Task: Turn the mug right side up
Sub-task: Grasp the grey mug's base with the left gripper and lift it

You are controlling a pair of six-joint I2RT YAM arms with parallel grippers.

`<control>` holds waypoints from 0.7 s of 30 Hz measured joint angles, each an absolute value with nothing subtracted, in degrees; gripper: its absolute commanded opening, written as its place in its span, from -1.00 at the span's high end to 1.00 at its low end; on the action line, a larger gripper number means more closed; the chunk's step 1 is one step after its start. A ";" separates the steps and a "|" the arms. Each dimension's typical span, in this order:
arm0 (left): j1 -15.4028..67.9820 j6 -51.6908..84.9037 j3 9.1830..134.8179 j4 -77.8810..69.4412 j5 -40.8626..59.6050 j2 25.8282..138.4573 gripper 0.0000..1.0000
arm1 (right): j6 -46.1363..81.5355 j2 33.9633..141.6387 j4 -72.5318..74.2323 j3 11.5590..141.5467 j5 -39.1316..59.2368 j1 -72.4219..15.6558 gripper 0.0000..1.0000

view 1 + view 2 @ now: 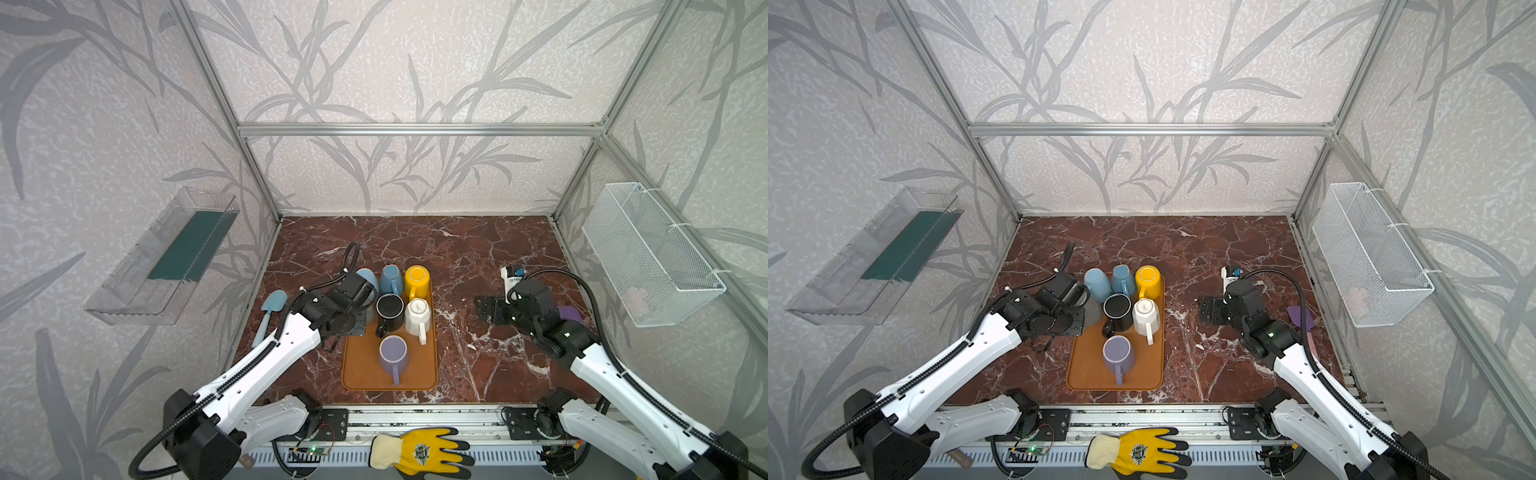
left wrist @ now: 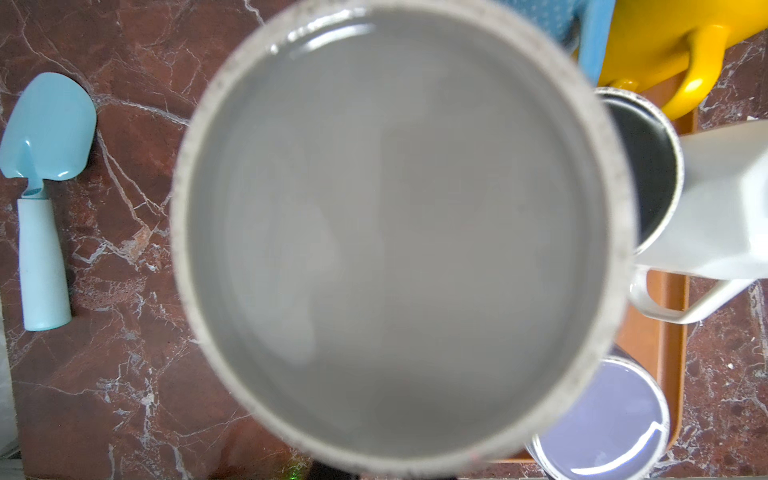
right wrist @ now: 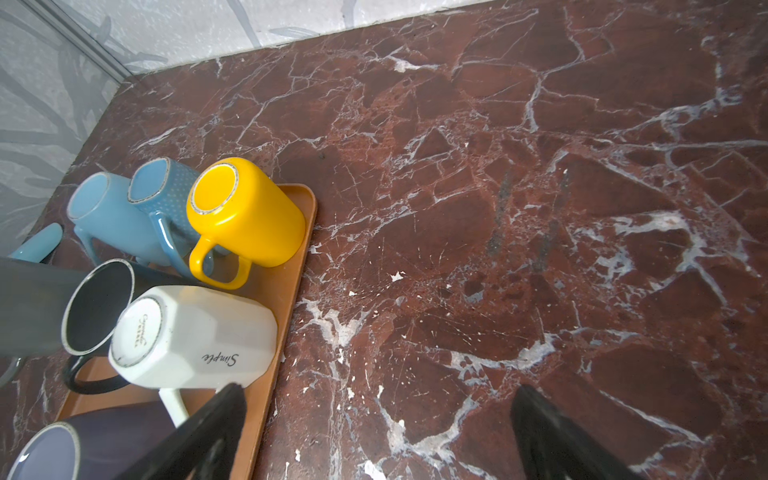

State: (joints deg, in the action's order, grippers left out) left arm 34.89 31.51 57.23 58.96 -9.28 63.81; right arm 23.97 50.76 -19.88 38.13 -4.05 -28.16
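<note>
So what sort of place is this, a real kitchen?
Probably a robot test cell dressed as a home: an aluminium frame holds wallpapered panels, and an orange tray of mugs sits on a marble-look tabletop.

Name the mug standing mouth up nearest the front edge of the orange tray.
The lavender ceramic mug, alone at the orange tray's near end. The black mug is mouth up too but farther back.

Blurry grey ceramic mug (image 2: 395,232) is hogging the left wrist view; the left arm (image 1: 1059,295) is covering most of it overhead.
</note>
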 measured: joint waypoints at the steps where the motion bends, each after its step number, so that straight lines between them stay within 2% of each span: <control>1: 34.89 31.48 57.28 58.96 -9.19 63.70 1.00 | 23.97 50.94 -19.66 38.13 -3.70 -28.25 -0.98; 21: 34.46 29.39 63.61 53.91 -7.81 57.95 1.00 | 24.10 51.77 -15.46 38.50 -2.42 -33.32 -0.98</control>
State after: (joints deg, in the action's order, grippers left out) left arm 34.46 29.39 63.61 53.91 -7.81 57.95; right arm 24.10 51.77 -15.46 38.50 -2.42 -33.32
